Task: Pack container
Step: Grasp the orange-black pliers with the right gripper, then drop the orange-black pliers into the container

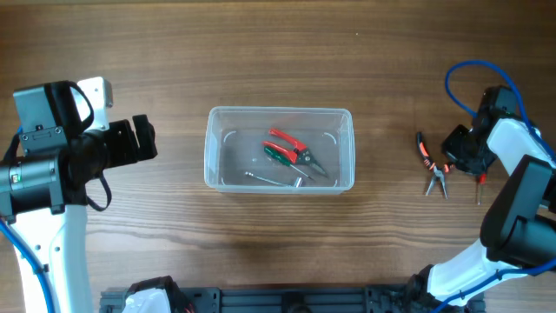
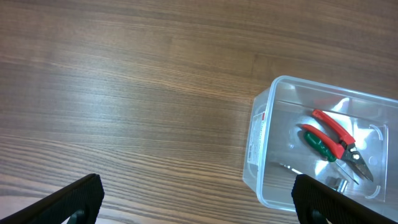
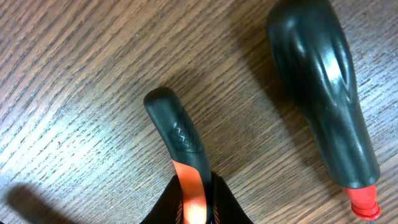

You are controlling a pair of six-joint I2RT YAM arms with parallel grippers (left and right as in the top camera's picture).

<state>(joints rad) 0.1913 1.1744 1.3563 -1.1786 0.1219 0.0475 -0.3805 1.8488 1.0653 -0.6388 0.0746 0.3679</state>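
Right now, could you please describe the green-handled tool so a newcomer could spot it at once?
Find the clear plastic container in the middle of the wooden table. Among the tools lying inside it, the green-handled tool sits near the centre, right beside the red-handled pliers. Its handle is the only green one there.

Soft, even light is coming from above, leaving the table [image 1: 261, 52] bright and the shadows faint. Glare is glinting off the container [image 1: 217, 165] walls in the overhead and left wrist views. In the right wrist view, a white streak is shining along the black handle [image 3: 323, 81], the pliers [image 3: 180, 134] are casting a soft shadow, and a dark blurred patch is sitting at the lower left corner.
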